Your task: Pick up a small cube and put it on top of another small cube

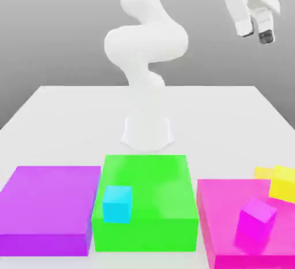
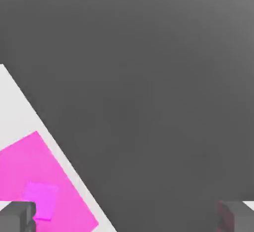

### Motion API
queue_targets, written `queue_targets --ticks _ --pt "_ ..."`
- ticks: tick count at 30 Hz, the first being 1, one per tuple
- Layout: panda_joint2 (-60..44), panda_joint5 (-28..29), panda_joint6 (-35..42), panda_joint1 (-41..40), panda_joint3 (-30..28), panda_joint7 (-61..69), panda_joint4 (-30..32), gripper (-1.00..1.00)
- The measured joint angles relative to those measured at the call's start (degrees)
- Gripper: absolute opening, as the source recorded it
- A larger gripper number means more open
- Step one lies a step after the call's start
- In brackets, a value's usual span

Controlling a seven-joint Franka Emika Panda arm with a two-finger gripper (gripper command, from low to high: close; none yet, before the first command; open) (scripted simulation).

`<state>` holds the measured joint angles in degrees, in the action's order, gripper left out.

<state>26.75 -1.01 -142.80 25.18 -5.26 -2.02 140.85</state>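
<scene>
Cyan, magenta and yellow cubes all unstacked, gripper high and empty

Cyan cube sits on the green block toward that block's 8 o'clock corner, alone and touched by nothing. At about 4 o'clock in the exterior view the small magenta cube rests tilted on the pink block, and just beyond it, at about 3 o'clock, the yellow cube lies at the pink block's far corner. The purple block at 8 o'clock carries nothing. No cube stands on another, so by this judgement the whole task is left: choosing a cube, grasping, lifting, placing.

Farther back the arm's base stands on the white table, past the green block. The arm rises, bends and reaches to 1 o'clock, where the gripper hangs well above the table with fingers spread wide and nothing between them. Its hand camera looks down past the table edge onto the pink block and magenta cube
</scene>
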Motion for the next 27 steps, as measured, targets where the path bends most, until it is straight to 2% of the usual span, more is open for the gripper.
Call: queue_targets --ticks 13,21,27 --pt "-14.12 -2.39 -8.04 15.43 -0.79 33.39 6.64 0.00" --pt "-22.75 -3.09 -13.01 22.74 1.51 53.37 10.73 0.00" --pt "-29.11 -1.17 -16.80 27.08 3.71 66.61 13.83 0.00"
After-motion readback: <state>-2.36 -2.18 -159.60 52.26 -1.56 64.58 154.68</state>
